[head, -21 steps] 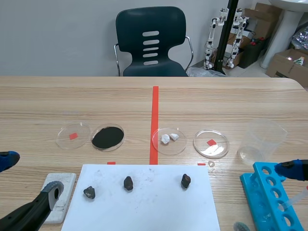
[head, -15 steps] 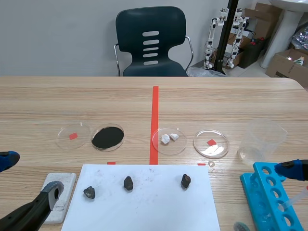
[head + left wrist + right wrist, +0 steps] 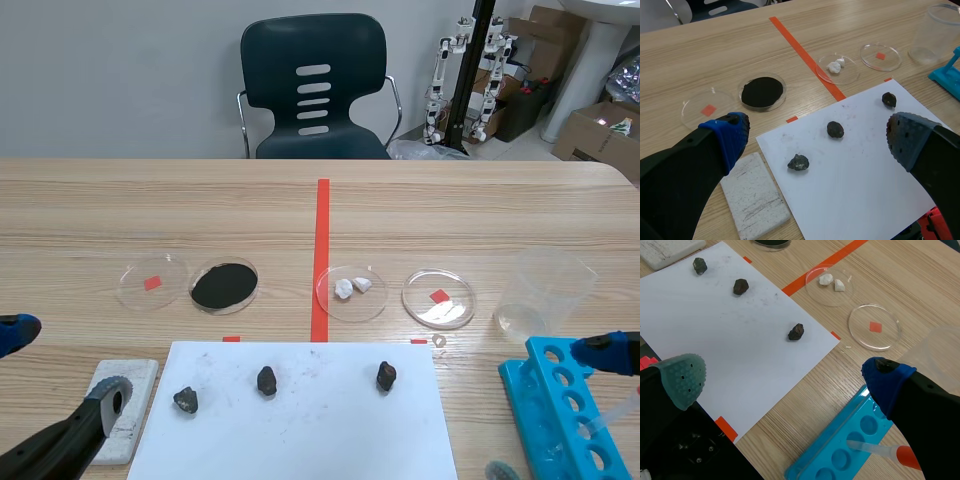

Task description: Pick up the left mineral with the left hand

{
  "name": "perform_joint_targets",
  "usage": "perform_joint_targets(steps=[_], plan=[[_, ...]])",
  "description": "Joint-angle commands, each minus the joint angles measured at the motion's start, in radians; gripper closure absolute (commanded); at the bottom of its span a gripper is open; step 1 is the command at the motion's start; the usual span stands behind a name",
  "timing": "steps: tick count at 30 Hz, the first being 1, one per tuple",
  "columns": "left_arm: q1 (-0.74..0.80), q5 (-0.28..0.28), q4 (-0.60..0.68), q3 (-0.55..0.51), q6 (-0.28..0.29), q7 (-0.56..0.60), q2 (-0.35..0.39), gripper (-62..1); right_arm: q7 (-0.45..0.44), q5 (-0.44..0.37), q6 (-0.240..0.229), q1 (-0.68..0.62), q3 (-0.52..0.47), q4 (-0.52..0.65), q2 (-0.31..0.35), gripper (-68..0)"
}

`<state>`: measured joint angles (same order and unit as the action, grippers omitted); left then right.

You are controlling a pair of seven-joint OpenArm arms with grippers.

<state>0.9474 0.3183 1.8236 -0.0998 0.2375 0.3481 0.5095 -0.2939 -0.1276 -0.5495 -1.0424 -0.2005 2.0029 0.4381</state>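
Sharing a white sheet [image 3: 300, 440] on the worktop [image 3: 100, 220] with the middle mineral [image 3: 835, 129] and right mineral [image 3: 889, 99]; lying near a pale block [image 3: 754, 195] just off the sheet. Showing the left mineral [image 3: 798, 162] as a squat lump, slightly longer across the sheet, pointing no clear way. Hovering left of it with the left gripper [image 3: 815, 135], fingers spread wide, holding nothing, with the lump to the right of them, touching neither. Hanging by a blue rack [image 3: 820, 462] with the right gripper [image 3: 784, 379], fingers likewise wide.

Wooden table [image 3: 120, 210] bearing a paper sheet [image 3: 300, 435]
Four petri dishes [image 3: 152, 282] beyond the sheet; white block [image 3: 140, 385] left, blue rack [image 3: 560, 420] right of it.
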Motion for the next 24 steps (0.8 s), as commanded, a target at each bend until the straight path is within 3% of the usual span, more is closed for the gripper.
perform_joint_targets(steps=[1,5,11,16,18,24], plan=[[-0.001,0.008,0.018,0.005,0.002,-0.01,-0.005,-57.2,-0.018,-0.011,0.001,-0.002,0.003,0.014,0.0,-67.9],[-0.011,0.019,0.018,0.035,0.003,-0.107,-0.005,-57.2,-0.018,-0.011,0.001,-0.002,0.003,0.014,0.0,-67.9],[-0.085,0.044,0.018,0.13,0.005,-0.382,-0.005,-57.2,-0.018,-0.011,0.001,-0.002,0.003,0.014,0.0,-67.9],[-0.184,0.156,0.018,0.213,-0.024,-0.666,-0.018,-57.2,-0.018,-0.011,0.001,-0.002,0.003,0.014,0.0,-67.9],[-0.224,0.198,0.018,0.244,-0.064,-0.771,-0.026,-57.2,-0.019,-0.011,0.001,-0.002,0.003,0.014,0.0,-67.9],[-0.344,0.202,0.018,0.33,-0.299,-1.041,-0.066,-57.2,-0.018,-0.011,0.001,-0.002,0.003,0.014,0.0,-67.9]])
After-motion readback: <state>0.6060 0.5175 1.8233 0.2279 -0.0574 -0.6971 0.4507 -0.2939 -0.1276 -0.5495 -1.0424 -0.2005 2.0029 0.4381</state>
